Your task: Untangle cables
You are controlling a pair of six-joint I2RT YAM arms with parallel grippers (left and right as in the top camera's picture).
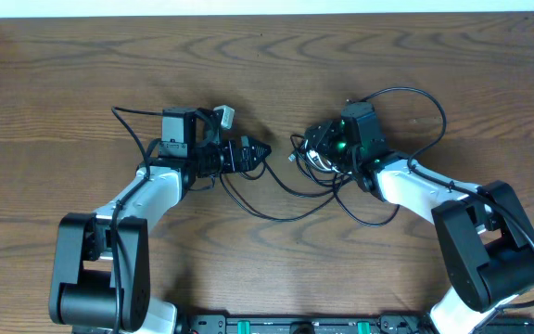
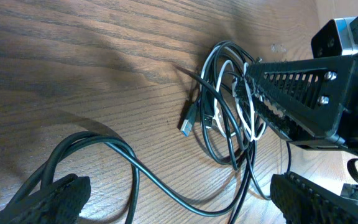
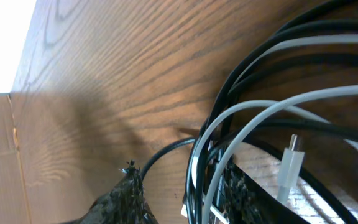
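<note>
Partly, the right gripper [image 1: 315,150] hides tangled cables [image 3: 278,62].

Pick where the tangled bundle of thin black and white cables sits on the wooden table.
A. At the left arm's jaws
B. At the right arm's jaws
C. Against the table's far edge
B: the tangled bundle of thin black and white cables lies at the right arm's jaws, with strands passing between them in the right wrist view; the left arm's jaws stand wide open, apart from it.
</note>
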